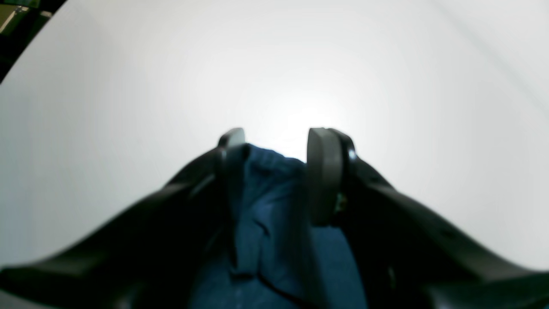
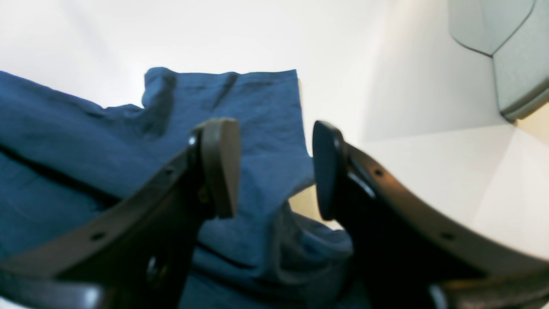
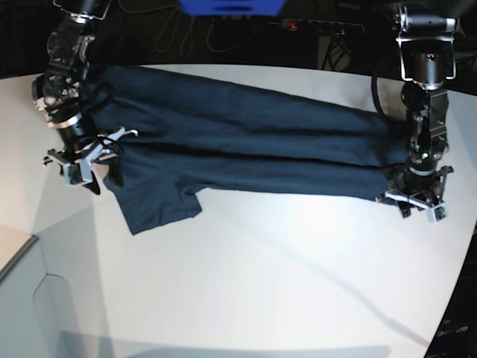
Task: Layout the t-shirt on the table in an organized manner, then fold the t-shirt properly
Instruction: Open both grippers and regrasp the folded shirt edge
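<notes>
The navy t-shirt (image 3: 246, 142) runs in a long band across the back of the white table (image 3: 283, 283), drawn lengthwise between my two arms. On the right of the base view my left gripper (image 3: 419, 203) is part open at its bunched end. Close up, blue cloth (image 1: 266, 214) fills the gap in the left gripper (image 1: 276, 137). My right gripper (image 3: 93, 175) is part open at the shirt's other end at the left. In the right wrist view a bunch of the t-shirt (image 2: 85, 141) sits deep in the right gripper (image 2: 272, 128), whose jaws stand apart. A sleeve (image 3: 160, 205) lies spread on the table beyond it.
The table's curved back edge (image 3: 313, 68) borders a dark area with cables and a blue object (image 3: 231, 6). At the lower left the tabletop ends at a grey floor panel (image 3: 45, 313), which also shows in the right wrist view (image 2: 506, 43).
</notes>
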